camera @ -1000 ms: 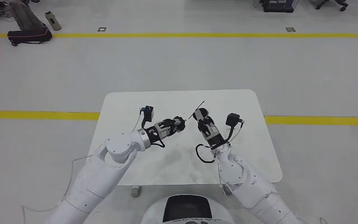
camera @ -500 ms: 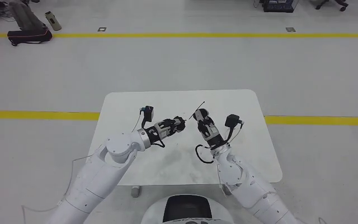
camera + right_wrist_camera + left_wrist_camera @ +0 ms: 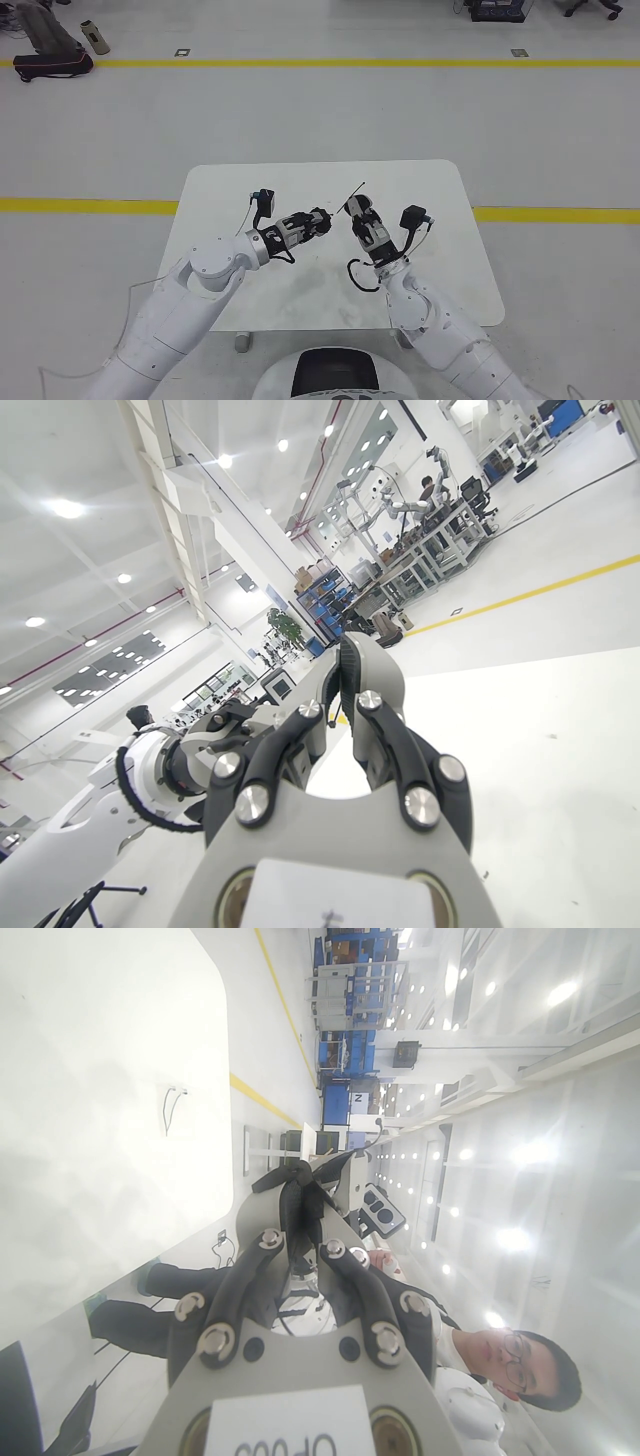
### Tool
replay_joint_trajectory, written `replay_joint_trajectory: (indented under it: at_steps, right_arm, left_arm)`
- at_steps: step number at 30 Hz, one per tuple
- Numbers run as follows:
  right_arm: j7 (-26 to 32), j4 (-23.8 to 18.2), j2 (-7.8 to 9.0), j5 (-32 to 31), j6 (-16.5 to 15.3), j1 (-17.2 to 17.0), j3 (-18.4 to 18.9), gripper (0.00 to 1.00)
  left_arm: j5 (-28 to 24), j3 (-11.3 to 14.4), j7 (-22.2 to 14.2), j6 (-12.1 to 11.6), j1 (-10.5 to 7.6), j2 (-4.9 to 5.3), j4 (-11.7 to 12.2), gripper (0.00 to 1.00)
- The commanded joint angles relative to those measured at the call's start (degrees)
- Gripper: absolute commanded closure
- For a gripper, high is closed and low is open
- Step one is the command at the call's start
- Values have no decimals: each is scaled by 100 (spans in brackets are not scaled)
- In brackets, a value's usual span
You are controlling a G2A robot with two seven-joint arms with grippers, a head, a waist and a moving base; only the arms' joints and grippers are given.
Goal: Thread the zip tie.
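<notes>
Left arm (image 3: 190, 300) and right arm (image 3: 445, 325): white shells. Behind each base plate there's a black camera block (image 3: 413, 214) and a looped black cable (image 3: 357, 275). My left gripper (image 3: 300, 1178): grey base plate (image 3: 300, 1378), white label (image 3: 290, 1420) with black print low on the plate, black linkage bars (image 3: 240, 1278) above the plate, silver screws (image 3: 215, 1340) at every pivot, then grey fingers (image 3: 260, 1213) with black pads (image 3: 300, 1198). Right gripper (image 3: 344, 650): same build, pads ribbed. Black toothed ring (image 3: 125, 785) further behind my left plate.

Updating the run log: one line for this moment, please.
left gripper shut, raised | right gripper shut on zip tie | grippers apart over table | not threaded
</notes>
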Motion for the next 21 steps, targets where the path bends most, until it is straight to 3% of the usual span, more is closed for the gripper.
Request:
replay_joint_trajectory:
  at_steps: [1, 21]
  right_arm:
    - [-16, 3, 3, 5, 0, 13, -15, 100]
    - [-78, -32, 81, 69, 0, 105, -141, 100]
  left_arm:
    - [0, 0, 0, 0, 0, 0, 0, 100]
    - [0, 0, 0, 0, 0, 0, 0, 100]
